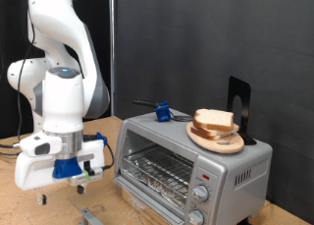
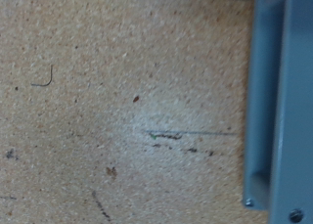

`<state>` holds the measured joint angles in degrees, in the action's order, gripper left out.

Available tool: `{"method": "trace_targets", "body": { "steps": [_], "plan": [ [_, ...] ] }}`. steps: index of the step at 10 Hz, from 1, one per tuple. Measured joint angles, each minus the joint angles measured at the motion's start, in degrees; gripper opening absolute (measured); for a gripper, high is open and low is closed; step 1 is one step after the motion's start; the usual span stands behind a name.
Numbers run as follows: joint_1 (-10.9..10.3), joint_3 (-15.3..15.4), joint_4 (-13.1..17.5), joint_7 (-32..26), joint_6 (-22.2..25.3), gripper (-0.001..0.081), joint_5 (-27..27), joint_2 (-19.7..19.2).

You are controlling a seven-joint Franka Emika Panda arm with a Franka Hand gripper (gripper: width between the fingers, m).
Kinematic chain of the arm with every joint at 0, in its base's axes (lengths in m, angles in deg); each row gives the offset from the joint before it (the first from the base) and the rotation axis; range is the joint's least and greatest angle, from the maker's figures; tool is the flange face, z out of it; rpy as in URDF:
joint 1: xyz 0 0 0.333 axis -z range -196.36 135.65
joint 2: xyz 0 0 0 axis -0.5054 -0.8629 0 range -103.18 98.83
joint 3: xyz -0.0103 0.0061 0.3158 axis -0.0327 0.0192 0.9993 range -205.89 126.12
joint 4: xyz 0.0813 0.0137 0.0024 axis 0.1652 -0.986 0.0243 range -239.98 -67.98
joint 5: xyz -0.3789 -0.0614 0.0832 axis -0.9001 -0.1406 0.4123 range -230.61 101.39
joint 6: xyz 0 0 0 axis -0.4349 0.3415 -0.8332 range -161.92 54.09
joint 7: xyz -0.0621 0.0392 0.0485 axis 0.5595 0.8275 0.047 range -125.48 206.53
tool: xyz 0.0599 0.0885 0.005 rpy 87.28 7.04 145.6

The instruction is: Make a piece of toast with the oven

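Toast [image 1: 215, 120] on oven [image 1: 191, 158] | pincer [image 1: 61, 194] well apart, low | jaws open

Your tool [image 1: 59, 194] hangs low over the wooden bench [image 1: 20, 207], fingers pointing down with nothing between them, and they are parted wide. The oven [image 1: 191, 169] stands just beside the tool, toward the exterior view's right, its glass door open and the wire rack visible inside. Higher than the tool, on the oven's roof, the piece of toast [image 1: 215, 121] lies on a round wooden plate [image 1: 218, 140]. A blue object [image 1: 161, 111] sits on the roof near the plate.
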<state>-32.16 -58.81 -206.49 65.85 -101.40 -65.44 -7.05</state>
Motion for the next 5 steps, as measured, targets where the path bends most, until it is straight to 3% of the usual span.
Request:
{"method": "trace_targets", "body": {
  "steps": [2,3,5],
  "plan": [
    [1.17,-0.24,-2.06,-15.90,4.14,0.0808,17.61,4.99],
    [1.58,-1.05,-2.06,-21.78,8.48,0.0808,23.63,7.43],
    [2.37,-3.43,-0.88,-29.48,19.80,0.0808,29.64,12.07]
  ]
}}
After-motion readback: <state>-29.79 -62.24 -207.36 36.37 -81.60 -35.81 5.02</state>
